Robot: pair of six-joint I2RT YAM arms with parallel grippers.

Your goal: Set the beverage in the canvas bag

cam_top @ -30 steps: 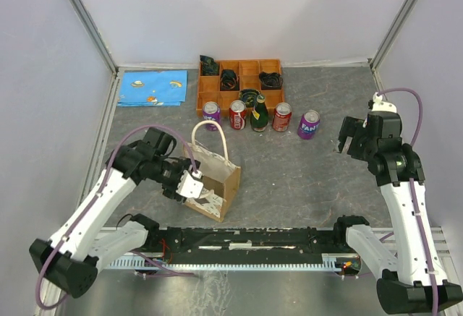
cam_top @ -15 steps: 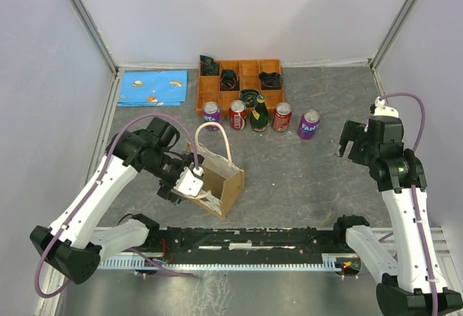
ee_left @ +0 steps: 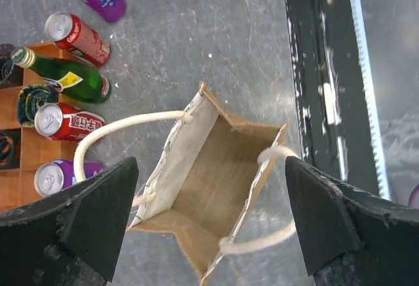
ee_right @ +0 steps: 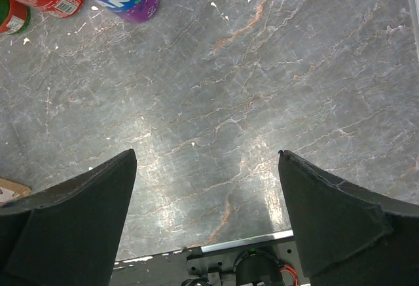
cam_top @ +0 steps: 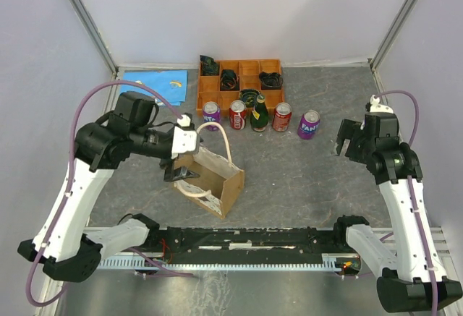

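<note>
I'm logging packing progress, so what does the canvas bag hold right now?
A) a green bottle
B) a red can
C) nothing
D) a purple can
C: the left wrist view looks straight down into the open canvas bag and shows only its bare brown floor and pale lining, with no can or bottle inside.

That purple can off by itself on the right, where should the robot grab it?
Probably mid-height on its round wall, coming from the near right. The purple can stands upright with bare table on that side, and the open right pincer hangs there. The red can stands apart on its left.
</note>
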